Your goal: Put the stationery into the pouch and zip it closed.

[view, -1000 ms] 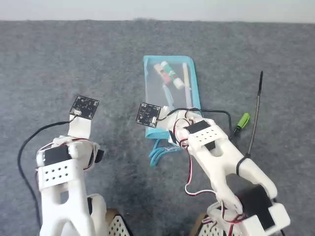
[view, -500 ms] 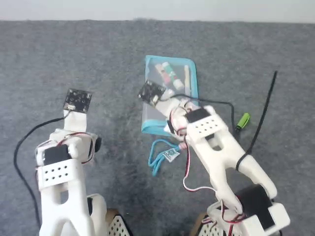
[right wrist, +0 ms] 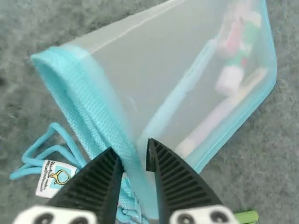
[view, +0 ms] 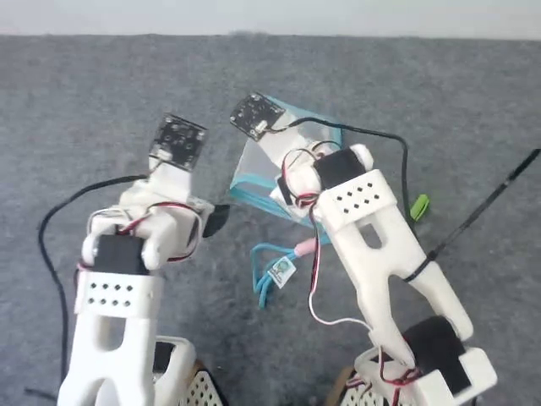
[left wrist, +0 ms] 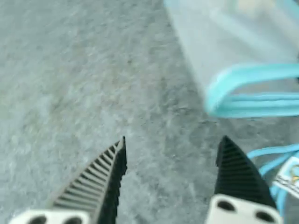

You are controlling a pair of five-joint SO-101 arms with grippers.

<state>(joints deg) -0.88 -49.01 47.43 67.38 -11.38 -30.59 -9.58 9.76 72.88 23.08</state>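
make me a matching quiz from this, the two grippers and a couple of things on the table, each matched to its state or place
Things:
1. left gripper
2. right gripper
3. green marker
4. blue cord

States or places:
a. lying loose on the grey mat, outside the pouch
b. open above bare mat
c. shut on the pouch's teal edge
d. looped on the mat, carrying a white tag

Pairs: 1-b, 2-c, 3-a, 4-d
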